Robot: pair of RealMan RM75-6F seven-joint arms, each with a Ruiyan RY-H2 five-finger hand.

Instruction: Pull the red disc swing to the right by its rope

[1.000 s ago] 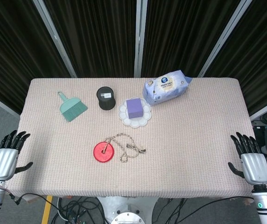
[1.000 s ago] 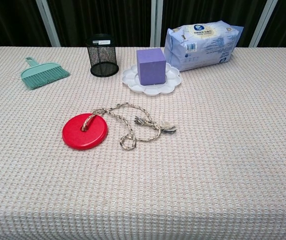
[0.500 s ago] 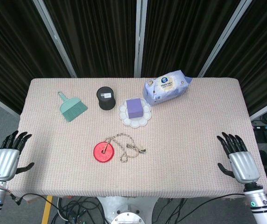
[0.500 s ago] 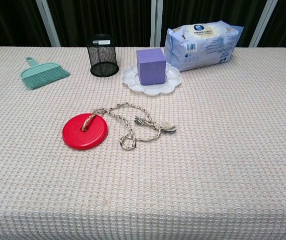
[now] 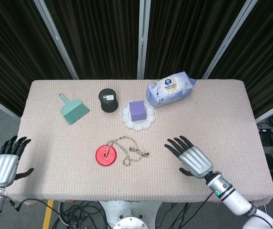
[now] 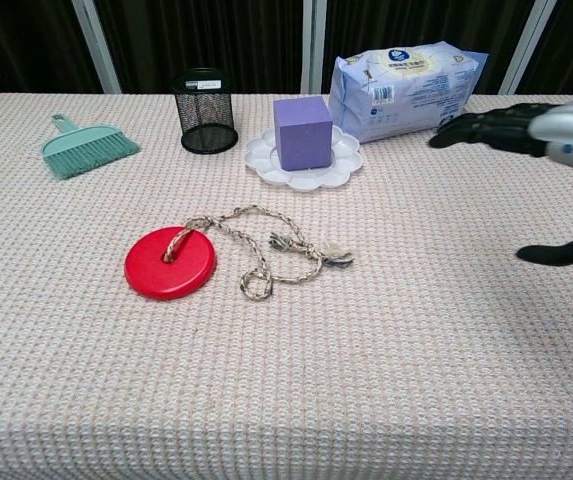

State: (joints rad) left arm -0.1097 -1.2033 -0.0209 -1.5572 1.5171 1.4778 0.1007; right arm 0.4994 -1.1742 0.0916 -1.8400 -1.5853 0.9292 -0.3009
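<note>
Right hand (image 5: 192,160) out over the table (image 5: 212,119), fingers spread, palm down, holding nothing. Off at the near left corner the left hand (image 5: 4,164) hangs beside the table edge, fingers apart, empty as well.

Ahead of the right hand's fingertips, toward its thumb side, lies the rope (image 6: 266,250), coiled in loose loops with its frayed end (image 6: 338,255) the nearest part to the hand, though not touching it. Beyond the coil sits the red disc swing (image 5: 106,155), flat on the cloth, the rope threaded through its centre.

The risk, as I judge it: the rope is slack and tangled on itself, so a pull to the right may only unwind the loops while the disc stays put. A pinch on the frayed tip alone could slip off.

Further out from the hand: a white plate (image 5: 127,119) bearing a purple cube (image 5: 136,110), a black mesh cup (image 5: 108,100), a teal brush (image 5: 73,110), and a wipes packet (image 5: 169,88) at the far edge. A high sweep could graze the plate.
</note>
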